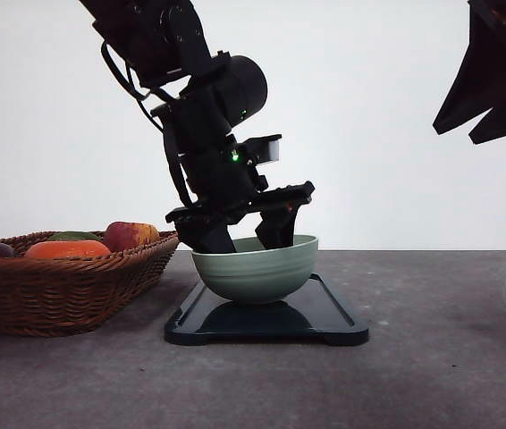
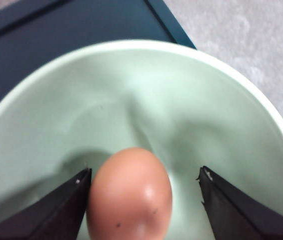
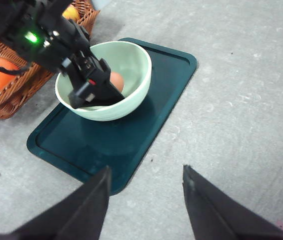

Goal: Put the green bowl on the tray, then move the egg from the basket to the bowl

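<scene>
Your left gripper point(image 1: 246, 234) reaches down into the green bowl point(image 1: 257, 266), which sits on the dark tray point(image 1: 324, 315), just right of the wicker basket point(image 1: 65, 286). From the left wrist, the egg point(image 2: 130, 196) lies in the bowl between the spread fingers, its long axis pointing along them. The left finger point(image 2: 56, 212) touches or nearly touches the shell; the right one stands clear, so the jaws read as open. The front view hides the egg behind the bowl wall. Your right gripper point(image 3: 144, 200) hangs open, well to the right of the tray and holding nothing; its wrist camera shows the egg point(image 3: 116, 80) inside the bowl.
</scene>
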Tool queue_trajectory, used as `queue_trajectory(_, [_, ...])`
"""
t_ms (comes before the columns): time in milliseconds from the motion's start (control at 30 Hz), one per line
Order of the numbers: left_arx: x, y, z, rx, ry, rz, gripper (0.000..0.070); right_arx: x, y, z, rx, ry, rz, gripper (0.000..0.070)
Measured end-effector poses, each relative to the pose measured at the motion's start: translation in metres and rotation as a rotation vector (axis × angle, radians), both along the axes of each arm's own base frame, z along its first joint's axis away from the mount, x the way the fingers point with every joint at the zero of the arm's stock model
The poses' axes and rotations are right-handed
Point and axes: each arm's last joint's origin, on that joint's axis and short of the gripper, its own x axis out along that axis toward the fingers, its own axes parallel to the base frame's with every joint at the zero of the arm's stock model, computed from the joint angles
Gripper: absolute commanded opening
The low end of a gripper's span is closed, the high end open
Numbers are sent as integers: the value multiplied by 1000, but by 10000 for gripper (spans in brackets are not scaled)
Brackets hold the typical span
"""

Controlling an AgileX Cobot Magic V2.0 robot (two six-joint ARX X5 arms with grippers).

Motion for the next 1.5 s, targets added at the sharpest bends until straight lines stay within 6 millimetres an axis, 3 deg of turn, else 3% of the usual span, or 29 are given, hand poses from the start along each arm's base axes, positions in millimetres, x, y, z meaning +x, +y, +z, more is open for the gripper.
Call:
queue_trajectory(133, [1, -1, 26, 3, -5, 3, 516, 0, 0, 0, 0, 0, 0, 276])
queue_trajectory(267, [2, -1, 56, 12, 3, 0, 514, 0, 0, 0, 0, 0, 0, 276])
queue_trajectory(433, [-3, 3, 79, 38, 38, -2, 513, 0, 0, 0, 0, 0, 0, 276])
queue_trajectory(600, [-15, 12, 105, 15, 3, -8, 512, 0, 0, 0, 0, 0, 0, 276])
queue_trajectory(733, [-38, 29, 125, -30, -69, -16, 512, 0, 0, 0, 0, 1, 0, 276])
queue_trajectory(1000, [-90, 78, 107, -86, -124, 33, 512, 0, 0, 0, 0, 1, 0, 276])
queue_trajectory(1200, [-137, 120, 107, -176, -240, 78, 512, 0, 0, 0, 0, 1, 0, 276])
queue_trajectory(1500, [-187, 176, 85, -200, -296, 199, 511, 0, 0, 0, 0, 1, 0, 276])
